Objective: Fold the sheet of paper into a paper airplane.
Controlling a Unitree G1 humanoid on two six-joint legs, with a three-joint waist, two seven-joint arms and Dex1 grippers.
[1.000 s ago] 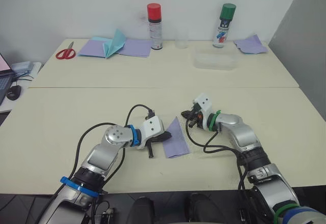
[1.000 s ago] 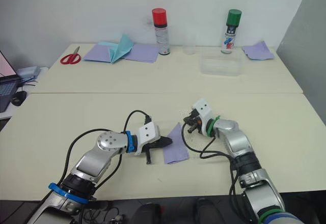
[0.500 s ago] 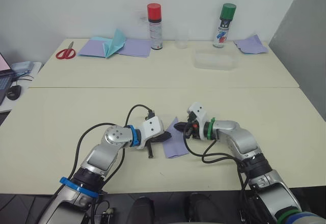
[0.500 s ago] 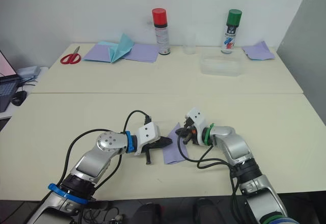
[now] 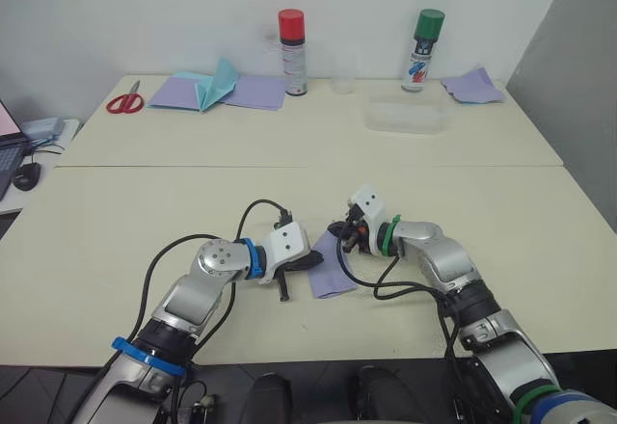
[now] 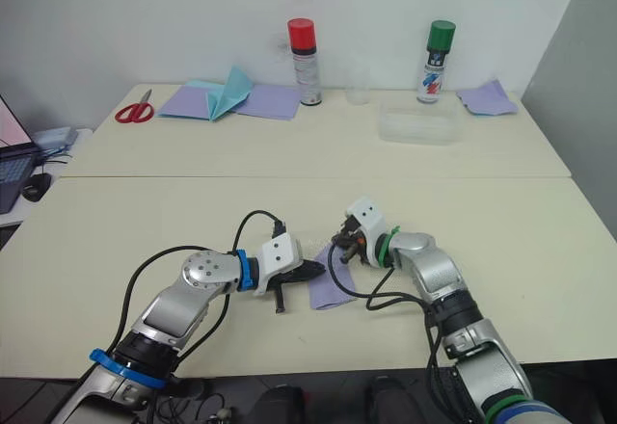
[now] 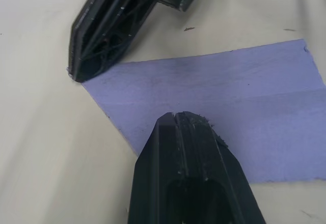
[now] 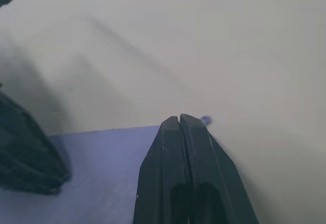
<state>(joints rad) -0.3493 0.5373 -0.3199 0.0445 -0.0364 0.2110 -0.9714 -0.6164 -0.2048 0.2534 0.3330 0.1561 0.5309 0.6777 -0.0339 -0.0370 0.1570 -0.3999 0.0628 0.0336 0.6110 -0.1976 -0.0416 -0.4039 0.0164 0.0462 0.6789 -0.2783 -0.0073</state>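
- Pressing down on the sheet of paper (image 5: 334,268), the left tool (image 5: 315,260) is seen with its fingers brought fully together; nothing is gripped between them, and the tips rest on the sheet's near-left edge.
- The right tool (image 5: 336,230) is likewise closed tight, with no gap between its fingers, and its tip is set at the far corner of the sheet, as the right wrist view shows (image 8: 179,132).
- The sheet is laid flat on the near counter (image 5: 116,231), between the two tools, with a crease running along its length (image 7: 244,102).
- A clear plastic container (image 5: 404,114) is seen on the far counter, and a clear cup (image 5: 343,72) behind it; what either holds cannot be told.
- Near them stand a red-capped spray can (image 5: 292,51) and a green-capped spray can (image 5: 422,48).
- Compared with a second ago, the right tool has been moved leftwards from beside the sheet onto its far corner, while the left tool has stayed in place on the sheet.
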